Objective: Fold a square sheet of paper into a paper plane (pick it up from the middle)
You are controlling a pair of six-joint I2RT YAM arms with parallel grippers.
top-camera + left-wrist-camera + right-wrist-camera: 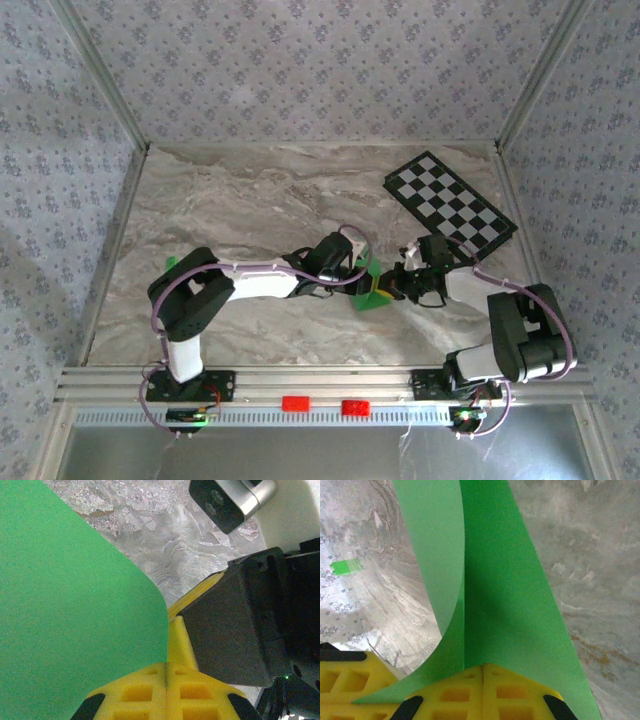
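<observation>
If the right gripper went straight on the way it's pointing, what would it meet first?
The right gripper is shut on the green sheet, which runs ahead of it; past that, probably the marble tabletop, though depth is unclear.

The square sheet of paper (505, 605) is plain bright green, the fingers (520, 690) of the right gripper (483, 669) yellow, the table (250, 190) marbled grey-beige, the board (450, 205) checkered black and white, the walls (300, 60) pale with a small blue-grey floral print.

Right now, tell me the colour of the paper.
The paper is plain bright green; it shows best in the right wrist view.
</observation>
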